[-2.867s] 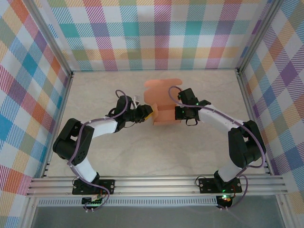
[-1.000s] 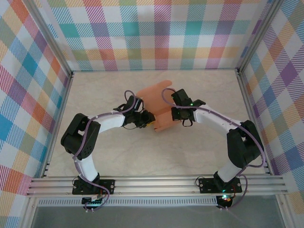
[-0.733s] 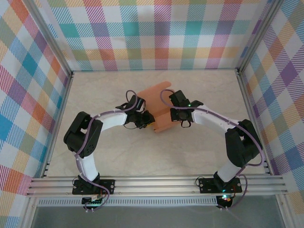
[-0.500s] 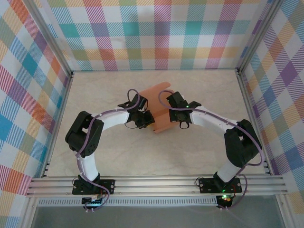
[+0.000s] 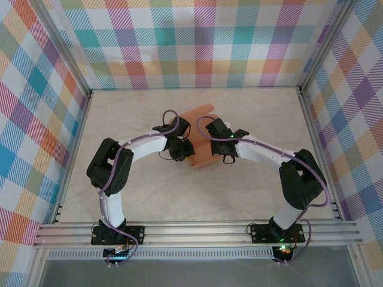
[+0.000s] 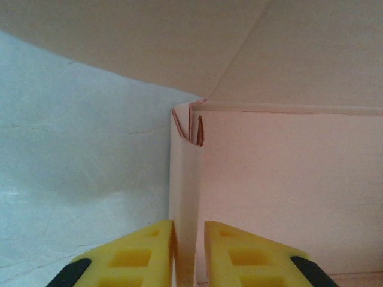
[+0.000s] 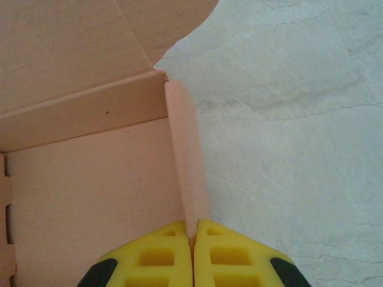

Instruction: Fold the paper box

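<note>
paper box (image 5: 197, 115): thin salmon card, matt; close up a fine ribbed grain, with cut edges a darker raw brown.
table (image 5: 149, 191): pale stone-look top, smooth, faint grey veins, low sheen.
left pincer (image 6: 189, 239), right pincer (image 7: 192, 238): yellow pads (image 7: 224, 254), matt, moulded with shallow pockets; soft plastic or foam, can't tell which.
left arm (image 5: 140, 148), right arm (image 5: 263, 152): smooth white and black plastic shells, slight gloss.
front rails (image 5: 197, 233): bare grooved metal, satin.
walls (image 5: 197, 42): matt checked print.
</note>
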Tool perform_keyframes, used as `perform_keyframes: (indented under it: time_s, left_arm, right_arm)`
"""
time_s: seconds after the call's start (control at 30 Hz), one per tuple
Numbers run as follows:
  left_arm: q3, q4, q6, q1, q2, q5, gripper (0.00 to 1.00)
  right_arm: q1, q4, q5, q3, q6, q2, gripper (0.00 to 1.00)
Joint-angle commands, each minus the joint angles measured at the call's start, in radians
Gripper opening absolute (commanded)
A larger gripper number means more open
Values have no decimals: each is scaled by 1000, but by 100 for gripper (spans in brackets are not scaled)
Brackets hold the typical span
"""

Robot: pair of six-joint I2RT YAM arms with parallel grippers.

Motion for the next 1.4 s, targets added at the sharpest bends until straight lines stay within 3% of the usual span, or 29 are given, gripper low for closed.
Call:
perform_keyframes:
  time_s: [0.0, 0.23, 0.47, 0.77, 0.87, 1.07, 1.23, 1.37]
  left_arm:
    - [39, -21, -11, -42, 28, 47, 20]
    - [50, -28, -15, -54, 50, 45, 21]
    - [55, -54, -18, -54, 58, 26, 0]
    - [68, -102, -21, -54, 55, -12, 0]
    - [68, -101, -22, -54, 38, -19, 16]
    - [68, -118, -16, -54, 15, -44, 24]
    - [68, -132, -21, -54, 21, -50, 20]
    - [73, -144, -19, -55, 27, -53, 7]
  right_arm:
    - [14, 101, -45, 14, 53, 2, 0]
    - [14, 111, -53, 11, 61, 9, 0]
    - [13, 112, -51, 8, 63, 4, 0]
    - [14, 111, -45, 3, 61, -4, 0]
    - [13, 112, -46, 2, 62, -2, 0]
    - [14, 113, -48, 7, 71, 13, 0]
    - [14, 113, -52, 10, 75, 16, 0]
    - [14, 114, -47, 9, 75, 17, 0]
